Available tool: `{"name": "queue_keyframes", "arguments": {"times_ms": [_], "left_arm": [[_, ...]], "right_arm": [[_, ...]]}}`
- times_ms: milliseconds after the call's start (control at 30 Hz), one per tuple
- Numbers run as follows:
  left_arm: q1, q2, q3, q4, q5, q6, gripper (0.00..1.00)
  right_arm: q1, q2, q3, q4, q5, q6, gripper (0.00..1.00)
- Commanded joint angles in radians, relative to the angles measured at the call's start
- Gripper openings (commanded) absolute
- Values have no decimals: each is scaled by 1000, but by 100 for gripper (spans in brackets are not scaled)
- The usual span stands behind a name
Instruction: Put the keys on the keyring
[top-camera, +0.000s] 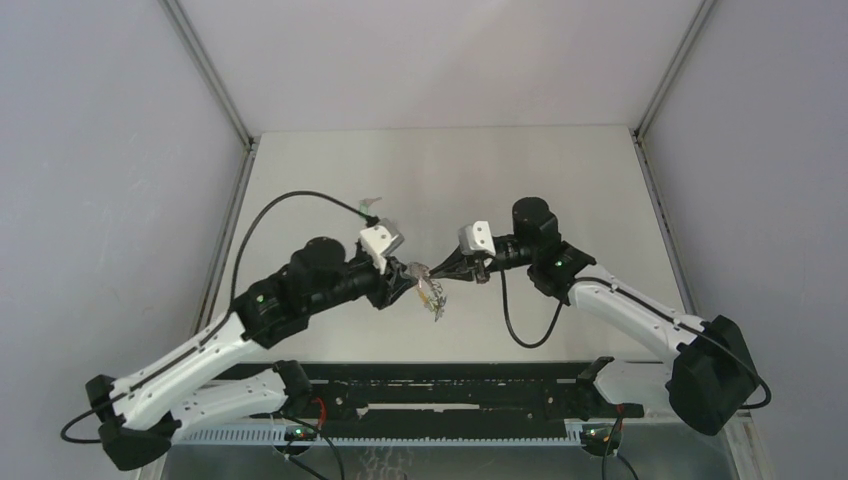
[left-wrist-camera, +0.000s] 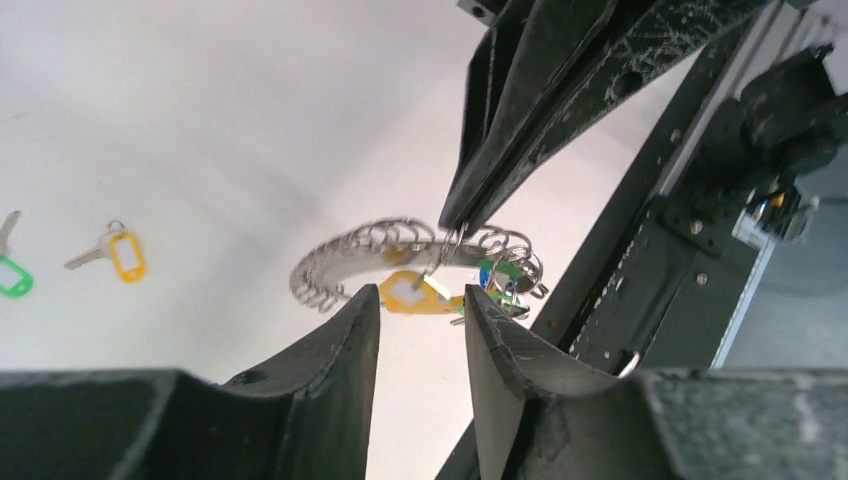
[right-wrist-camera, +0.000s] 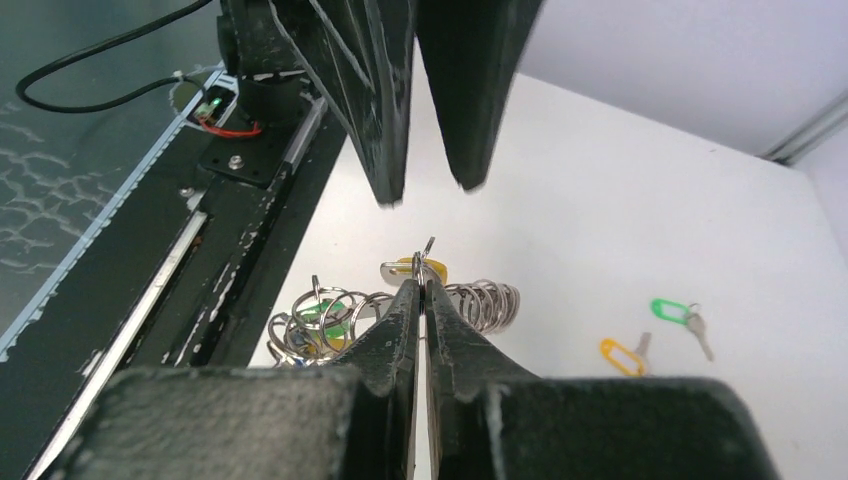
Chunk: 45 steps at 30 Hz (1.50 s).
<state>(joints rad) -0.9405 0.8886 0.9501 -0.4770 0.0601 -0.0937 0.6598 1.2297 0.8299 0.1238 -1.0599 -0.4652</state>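
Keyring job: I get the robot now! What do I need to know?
Right gripper: shut, pinching one ring of the keyring, held up off the table.
Left gripper: open beside it, holding nothing.
Green-tagged key and orange-tagged key: loose on the table.
Done: a yellow-tagged key is on already.
To do: thread those two on.

No legible txt, nos., logos or signs — not in any view.
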Motion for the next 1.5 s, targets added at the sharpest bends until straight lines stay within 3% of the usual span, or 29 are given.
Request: {"name": "queue_keyframes", "arguments": {"times_ms": [0,300,567,933,1133,1467], "left_arm": [[-5,-150,-128,211,-83,-75,44],[7,-215,-278,436,-85,-167,47],[92,-178,-311,543,-23,-231,40],[107,-226,-399,676,221,-223,41],[125,-273,-493,816,282,-195,44],[165,-187,-444,909,435,-126,44]], "right_arm": [[-27,-60,-23,178,-8,106,0],[-55,-86,-86,384,-20,242,0],[-67,-102,-124,490,-36,301,0],[-80,-98,-130,516,-93,302,0],[-94,-112,-130,519,-159,298,0],[-108,-136,-110,467,-255,250,0]]}}
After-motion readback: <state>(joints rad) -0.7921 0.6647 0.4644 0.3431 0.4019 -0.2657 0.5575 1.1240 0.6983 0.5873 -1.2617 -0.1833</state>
